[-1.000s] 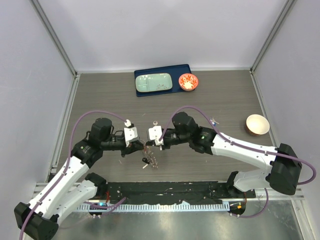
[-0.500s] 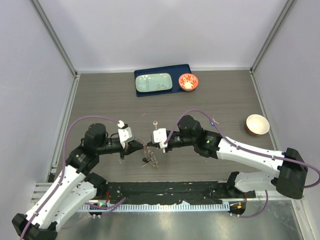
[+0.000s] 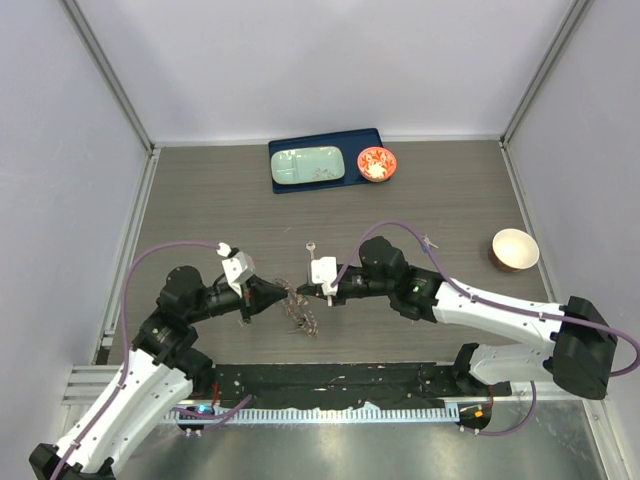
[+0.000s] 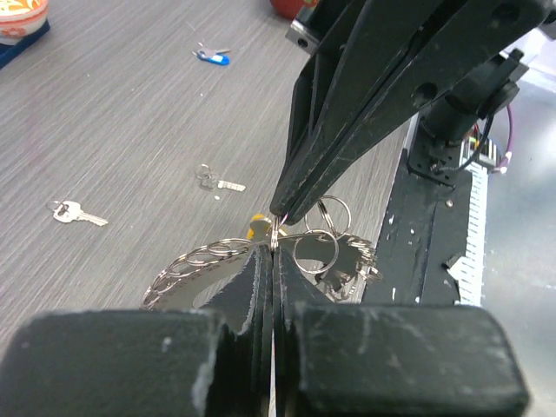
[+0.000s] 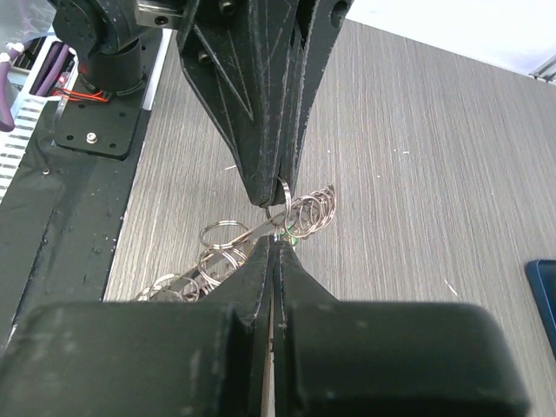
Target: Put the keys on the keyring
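— What about the left fingers (image 3: pixel 270 293)?
— Pressed shut, pinching a wire loop of the keyring (image 3: pixel 302 312). The keyring hangs between the two arms, over the near part of the desk (image 3: pixel 200 190).
— And the right fingers (image 3: pixel 310 291)?
— Also closed on the keyring, tip to tip with the left ones.
— Any loose keys?
— A plain silver key (image 3: pixel 313 246) lies on the desk just behind the tips. A blue-headed key (image 3: pixel 430 242) lies farther right.

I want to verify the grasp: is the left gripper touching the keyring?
Touching. The left wrist view shows the left gripper shut, with its tips pinching the thin wire of the keyring and no gap between them.
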You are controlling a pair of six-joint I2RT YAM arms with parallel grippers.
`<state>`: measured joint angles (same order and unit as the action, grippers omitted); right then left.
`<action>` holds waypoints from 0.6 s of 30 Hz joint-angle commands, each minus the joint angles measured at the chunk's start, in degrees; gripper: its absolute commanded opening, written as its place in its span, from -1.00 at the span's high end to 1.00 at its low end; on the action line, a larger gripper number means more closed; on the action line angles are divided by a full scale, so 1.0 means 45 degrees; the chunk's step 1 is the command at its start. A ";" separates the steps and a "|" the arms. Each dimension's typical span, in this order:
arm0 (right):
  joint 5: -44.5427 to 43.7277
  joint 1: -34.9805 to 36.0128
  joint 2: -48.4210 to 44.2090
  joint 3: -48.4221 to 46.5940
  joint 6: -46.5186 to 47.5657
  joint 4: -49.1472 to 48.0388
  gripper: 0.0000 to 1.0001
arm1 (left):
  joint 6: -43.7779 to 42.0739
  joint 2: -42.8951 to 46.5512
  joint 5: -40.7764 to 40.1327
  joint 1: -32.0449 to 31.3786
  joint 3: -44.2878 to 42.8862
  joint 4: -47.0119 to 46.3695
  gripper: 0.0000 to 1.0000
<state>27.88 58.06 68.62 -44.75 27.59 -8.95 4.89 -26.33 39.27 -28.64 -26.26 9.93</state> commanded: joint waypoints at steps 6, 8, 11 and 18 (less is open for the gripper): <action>0.0601 -0.0051 0.0688 0.0199 -0.0936 -0.1779 0.98 | 0.2467 0.0908 -0.1362 0.0057 0.0972 -0.4276 1.00; 0.0660 -0.0051 0.0766 0.0102 -0.0918 -0.1878 0.99 | 0.2488 0.1006 -0.1557 0.0057 0.1070 -0.4201 1.00; 0.0641 -0.0051 0.0767 -0.0074 -0.0820 -0.1898 0.99 | 0.2392 0.1240 -0.1947 0.0076 0.1051 -0.3596 1.00; 0.0445 -0.0071 0.0942 -0.1011 0.0058 -0.0962 0.99 | 0.1903 0.2236 -0.2982 0.0076 0.0739 -0.1643 0.45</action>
<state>28.91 57.65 72.18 -44.91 25.61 -13.80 14.52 -18.37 30.00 -28.56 -20.45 1.21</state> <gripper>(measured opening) 0.030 0.216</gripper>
